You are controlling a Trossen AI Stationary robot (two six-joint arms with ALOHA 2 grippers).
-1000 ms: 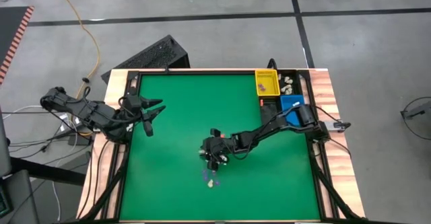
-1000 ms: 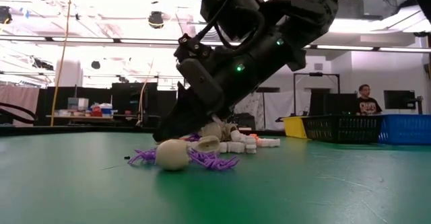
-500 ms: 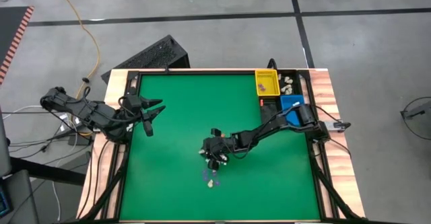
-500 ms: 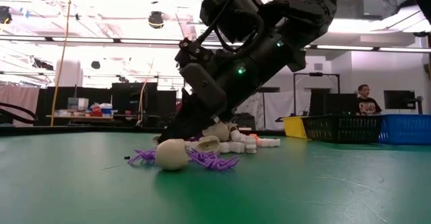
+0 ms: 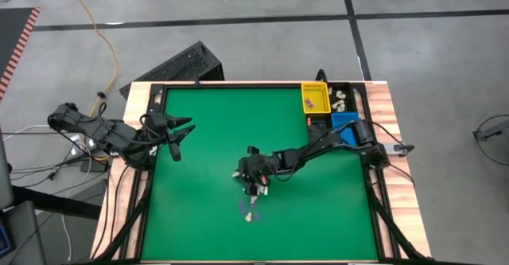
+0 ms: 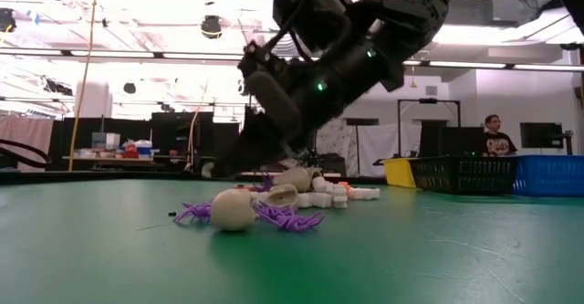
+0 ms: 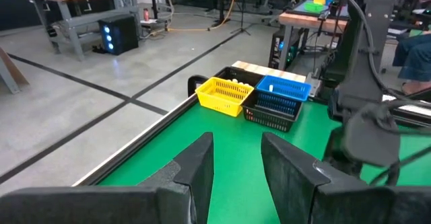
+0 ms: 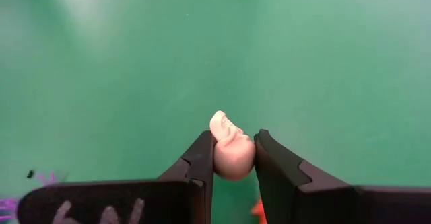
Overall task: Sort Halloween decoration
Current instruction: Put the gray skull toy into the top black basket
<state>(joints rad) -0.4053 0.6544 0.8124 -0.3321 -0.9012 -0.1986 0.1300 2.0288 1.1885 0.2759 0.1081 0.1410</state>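
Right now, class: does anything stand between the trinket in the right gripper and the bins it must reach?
Nothing visible does. The right gripper is shut on a cream-white trinket, lifted off the green table. Bare table lies between it and the yellow bin, blue bin and black bin at the far right corner.

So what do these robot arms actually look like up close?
Both are dark, jointed arms, black all over. The right arm is chunky, with black cables looped along it and small green lights on its housing. Each gripper ends in two flat, tapered black fingers; the right gripper carries pale lettering on its body. The left gripper looks alike.
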